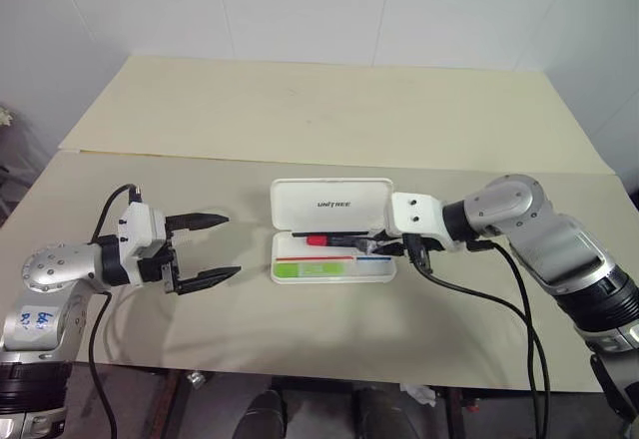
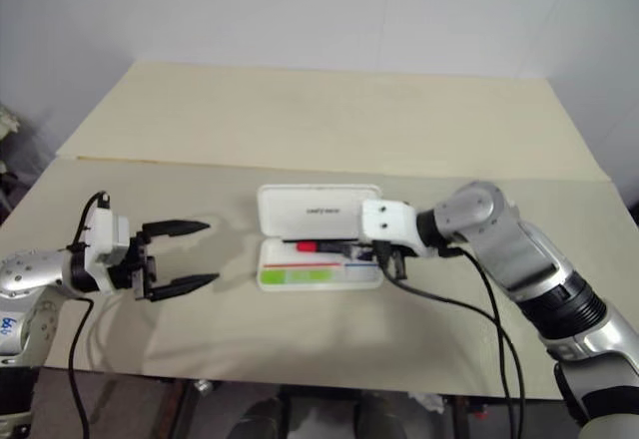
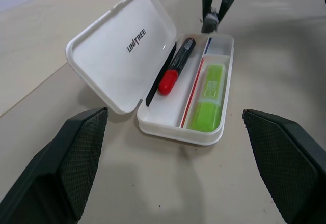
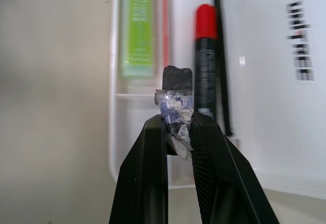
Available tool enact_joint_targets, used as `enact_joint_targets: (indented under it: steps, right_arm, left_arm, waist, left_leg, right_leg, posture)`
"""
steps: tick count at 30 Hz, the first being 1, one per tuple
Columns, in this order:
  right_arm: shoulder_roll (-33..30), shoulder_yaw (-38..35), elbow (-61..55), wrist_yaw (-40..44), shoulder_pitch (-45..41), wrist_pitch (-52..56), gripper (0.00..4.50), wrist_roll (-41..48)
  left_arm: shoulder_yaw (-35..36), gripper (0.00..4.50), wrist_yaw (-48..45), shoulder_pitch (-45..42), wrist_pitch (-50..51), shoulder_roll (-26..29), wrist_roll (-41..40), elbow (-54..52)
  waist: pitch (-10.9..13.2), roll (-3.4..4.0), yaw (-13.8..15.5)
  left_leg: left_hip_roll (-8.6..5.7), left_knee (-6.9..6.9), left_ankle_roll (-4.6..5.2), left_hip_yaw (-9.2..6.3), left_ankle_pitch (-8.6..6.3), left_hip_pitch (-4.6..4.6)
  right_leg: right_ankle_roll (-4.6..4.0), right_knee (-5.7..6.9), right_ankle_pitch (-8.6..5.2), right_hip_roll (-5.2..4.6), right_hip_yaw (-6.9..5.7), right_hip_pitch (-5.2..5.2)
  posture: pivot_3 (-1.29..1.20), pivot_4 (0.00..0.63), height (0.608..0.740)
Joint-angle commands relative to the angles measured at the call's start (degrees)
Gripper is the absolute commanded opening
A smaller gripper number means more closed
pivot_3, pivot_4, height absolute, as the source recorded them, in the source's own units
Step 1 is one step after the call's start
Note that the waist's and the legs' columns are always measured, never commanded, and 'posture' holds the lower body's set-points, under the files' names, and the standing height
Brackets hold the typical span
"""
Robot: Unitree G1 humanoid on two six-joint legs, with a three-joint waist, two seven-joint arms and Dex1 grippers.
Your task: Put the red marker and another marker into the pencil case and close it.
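Note:
The white pencil case (image 1: 329, 203) lies open in the middle of the table, its lid standing up at the back. Inside, the red marker (image 3: 175, 66) rests in the compartment by the hinge and a light-green highlighter (image 3: 209, 99) in the front one. My right gripper (image 4: 177, 124) hangs over the case's right end, shut on a small grey-black lump (image 4: 177, 89) with clear wrap on it. My left gripper (image 1: 231, 245) stands open to the left of the case, facing it, with nothing between its fingers.
The beige table (image 1: 329, 120) stretches far behind the case, with a seam running across it. Black cables (image 1: 509, 309) trail from my right arm over the table's front edge.

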Motion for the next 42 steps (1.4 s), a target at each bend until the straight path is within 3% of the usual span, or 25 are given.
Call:
enact_joint_targets:
  steps: [1, 6, 18, 24, 32, 35, 41, 42]
  right_arm:
    - [0.18, -0.85, -0.70, 1.50, -1.07, -1.28, 0.33, -0.87]
    - [0.74, -0.90, 0.28, 2.48, -0.50, -2.18, 0.33, -1.75]
    - [2.92, -1.25, 2.20, 3.13, -0.56, -2.93, 4.43, -3.32]
    - [2.73, -3.57, 2.04, 3.65, -0.24, -3.64, 4.47, -1.47]
    - [8.58, -17.89, 3.06, 2.60, 5.61, -10.10, 4.47, 12.52]
    - [6.66, -18.01, 7.12, 4.31, 9.90, -10.33, 4.47, 12.09]
    - [9.08, -20.73, 11.19, 0.68, 12.10, -10.67, 4.47, 13.73]
    - [9.43, -20.99, 11.82, 0.05, 12.47, -11.27, 4.49, 13.48]
  left_arm:
    - [1.78, 4.50, 0.82, 1.10, 0.12, 0.45, -1.08, -2.61]
    - [1.88, 4.50, 1.41, 1.49, 0.27, 0.42, -1.13, -3.06]
    - [1.65, 4.50, 2.07, 0.83, 0.31, 0.48, -0.96, -2.80]
    - [1.59, 4.50, 2.33, 0.59, 0.27, 0.47, -0.77, -2.38]
    - [0.89, 4.50, 5.10, -4.80, -2.14, -0.63, 1.90, 3.95]
    - [-0.84, 4.50, 5.14, -10.39, -4.95, -1.97, 3.82, 10.17]
    - [-2.84, 4.50, 4.37, -19.53, -10.15, -3.84, 6.65, 22.33]
    - [-3.22, 4.31, 4.05, -21.77, -10.86, -4.30, 7.08, 25.57]
  waist:
    - [0.00, 0.00, -0.01]
    - [0.00, 0.00, -0.13]
    - [0.00, 0.00, -0.10]
    - [0.00, 0.00, -0.09]
    - [0.00, -0.01, -0.02]
    - [-0.02, -0.03, 0.20]
    - [-0.01, -0.02, -0.29]
    - [-0.01, -0.03, -0.26]
  left_leg:
    - [0.00, 0.00, 0.00, 0.00, 0.00, 0.00]
    - [-0.01, -0.01, -0.01, 0.00, 0.00, 0.01]
    - [-0.02, -0.01, -0.01, 0.00, 0.00, 0.02]
    - [-0.02, 0.00, -0.01, 0.00, 0.00, 0.02]
    - [-0.04, 0.02, -0.01, -0.03, 0.00, 0.03]
    - [-0.08, 0.07, -0.01, -0.03, 0.00, 0.05]
    - [-0.13, 0.29, 0.01, 0.01, -0.01, 0.06]
    - [-0.11, 0.30, 0.00, 0.00, 0.00, 0.08]
  right_leg:
    - [0.00, 0.00, 0.00, 0.00, 0.00, 0.00]
    - [0.00, 0.02, 0.00, 0.06, 0.00, -0.01]
    - [0.00, 0.04, 0.00, 0.05, 0.00, -0.01]
    - [-0.01, 0.04, 0.00, 0.05, 0.00, -0.01]
    - [0.00, 0.08, 0.00, 0.08, -0.03, 0.04]
    - [0.00, 0.09, 0.00, 0.08, -0.04, 0.07]
    - [0.04, 0.23, 0.02, 0.07, 0.01, 0.10]
    - [0.04, 0.26, 0.02, 0.11, 0.00, 0.11]
  posture:
    - [0.00, 0.150, 0.740]
    - [0.00, 0.150, 0.740]
    - [0.00, 0.150, 0.740]
    - [0.00, 0.150, 0.740]
    - [0.00, 0.150, 0.740]
    - [0.00, 0.150, 0.740]
    - [0.00, 0.150, 0.740]
    - [0.00, 0.150, 0.740]
